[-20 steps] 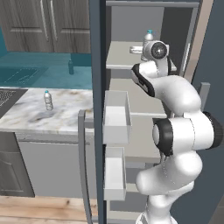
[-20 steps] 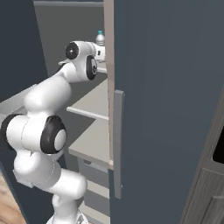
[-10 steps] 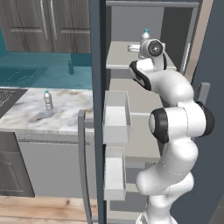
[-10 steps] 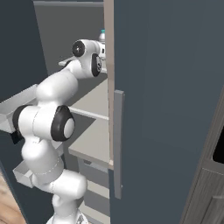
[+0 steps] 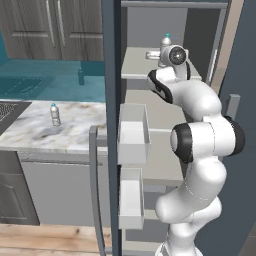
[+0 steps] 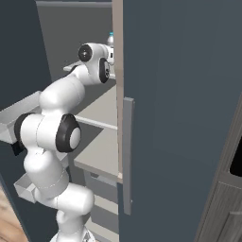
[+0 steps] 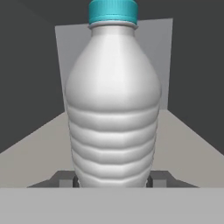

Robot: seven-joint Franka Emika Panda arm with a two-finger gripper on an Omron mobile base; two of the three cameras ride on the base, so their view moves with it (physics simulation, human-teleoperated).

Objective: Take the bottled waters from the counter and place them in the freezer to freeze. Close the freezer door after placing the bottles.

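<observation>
- Gripper (image 7: 112, 180) is clamped on the small clear ribbed plastic bottle with the light blue cap (image 7: 113, 103), upright at centre of the hand view.
- Since a second ago, the wrist has pushed deeper over the freezer's pale grey upper shelf (image 5: 135, 65), top centre of the left base view.
- White arm (image 5: 200, 130) reaches up, elbow bent.
- Second bottle (image 5: 55, 114) stands on the marble counter (image 5: 35, 131), mid-left.
- Open dark blue-grey freezer door (image 5: 111, 75) with white bins (image 5: 133, 136) flanks the arm.

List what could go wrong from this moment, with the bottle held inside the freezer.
1. The gripper is shut on the bottle low on its body, above the upper shelf; released before it stands on the shelf, it may tip.
2. A second bottle is on the counter; shutting the freezer door now would leave it out.
</observation>
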